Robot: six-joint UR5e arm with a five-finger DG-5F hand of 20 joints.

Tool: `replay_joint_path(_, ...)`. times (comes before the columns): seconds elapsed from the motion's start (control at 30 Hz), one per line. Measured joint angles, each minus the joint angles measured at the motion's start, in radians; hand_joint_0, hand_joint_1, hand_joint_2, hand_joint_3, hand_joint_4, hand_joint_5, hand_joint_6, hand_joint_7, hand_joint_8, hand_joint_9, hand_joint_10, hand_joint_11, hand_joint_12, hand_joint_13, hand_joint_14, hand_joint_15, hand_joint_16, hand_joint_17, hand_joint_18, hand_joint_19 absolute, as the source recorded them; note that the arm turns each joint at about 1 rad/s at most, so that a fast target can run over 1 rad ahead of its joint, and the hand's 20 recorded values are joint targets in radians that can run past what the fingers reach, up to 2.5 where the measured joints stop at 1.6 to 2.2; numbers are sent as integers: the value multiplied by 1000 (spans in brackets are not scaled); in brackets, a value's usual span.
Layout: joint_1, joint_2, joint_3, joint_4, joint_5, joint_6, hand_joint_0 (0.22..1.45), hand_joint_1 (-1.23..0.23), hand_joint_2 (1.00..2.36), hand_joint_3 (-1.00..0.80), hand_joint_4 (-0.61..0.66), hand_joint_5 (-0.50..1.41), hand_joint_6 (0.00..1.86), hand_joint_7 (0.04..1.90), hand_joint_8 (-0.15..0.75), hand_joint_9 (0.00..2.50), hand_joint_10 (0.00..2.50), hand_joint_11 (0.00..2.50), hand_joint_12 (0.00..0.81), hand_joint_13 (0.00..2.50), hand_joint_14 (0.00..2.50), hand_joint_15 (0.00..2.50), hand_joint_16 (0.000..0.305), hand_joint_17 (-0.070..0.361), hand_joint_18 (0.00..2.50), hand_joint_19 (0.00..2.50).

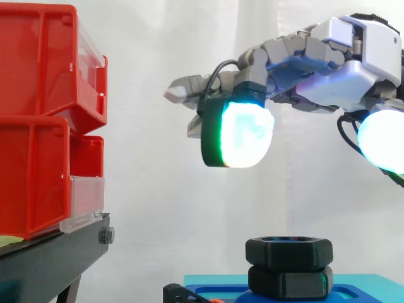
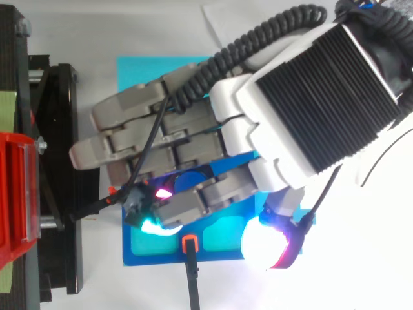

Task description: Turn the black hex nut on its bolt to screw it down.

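The black hex nut point(image 1: 289, 250) sits on top of a second black hex piece point(image 1: 290, 281) on the blue base point(image 1: 360, 287). My hand point(image 1: 341, 69) hovers well above the nut, with clear air between them. It is open: the fingers reach out to the left, one dips down with a glowing pad point(image 1: 243, 134), and nothing is held. From above, the hand point(image 2: 258, 129) covers the nut. A round blue part point(image 2: 187, 183) shows between the fingers over the blue base point(image 2: 139, 71).
Red bins point(image 1: 38, 120) are stacked on a black stand point(image 1: 50, 259) at the left, seen from above as point(image 2: 13, 194). A black strap with an orange clip point(image 2: 189, 244) lies at the base's near edge.
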Motion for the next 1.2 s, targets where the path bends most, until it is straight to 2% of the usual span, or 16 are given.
replay_joint_path(0.2, -19, 31, -1, -139, 28, -67, 353, -468, 1000, -500, 331, -208, 502, 885, 359, 547, 5, 277, 438, 276, 1, 56, 73, 165, 260, 173)
replay_joint_path(0.4, -40, 57, -5, -260, 31, -107, 363, -458, 1000, -500, 329, -205, 502, 882, 356, 545, 5, 277, 433, 274, 0, 58, 72, 162, 253, 171)
replay_joint_path(0.47, -47, 71, -15, -283, 25, -115, 357, -454, 1000, -500, 329, -205, 502, 885, 358, 547, 5, 278, 436, 274, 1, 59, 72, 163, 249, 169)
replay_joint_path(0.53, -52, 97, -43, -296, 23, -122, 341, -462, 1000, -500, 335, -204, 502, 885, 365, 548, 5, 285, 444, 277, 1, 61, 74, 167, 257, 170)
replay_joint_path(0.67, -54, 170, -125, -283, 46, -125, 314, -471, 1000, -500, 339, -204, 502, 887, 374, 546, 4, 289, 456, 278, 1, 69, 77, 174, 255, 187)
replay_joint_path(0.83, -49, 300, -258, -178, 129, -98, 319, -475, 1000, -500, 336, -205, 502, 886, 372, 545, 5, 289, 452, 278, 0, 70, 77, 173, 252, 189)
replay_joint_path(1.03, -37, 451, -414, -37, 216, -18, 321, -459, 1000, -500, 329, -204, 502, 880, 370, 550, 4, 291, 451, 276, 1, 72, 77, 172, 251, 188)
replay_joint_path(1.1, -33, 485, -468, -17, 249, 14, 312, -460, 1000, -500, 320, -206, 502, 880, 374, 550, 5, 289, 453, 275, 1, 74, 78, 175, 245, 188)
replay_joint_path(1.2, -25, 504, -549, -20, 306, 77, 303, -458, 1000, -500, 315, -207, 501, 881, 373, 546, 5, 288, 454, 272, 1, 76, 79, 177, 222, 183)
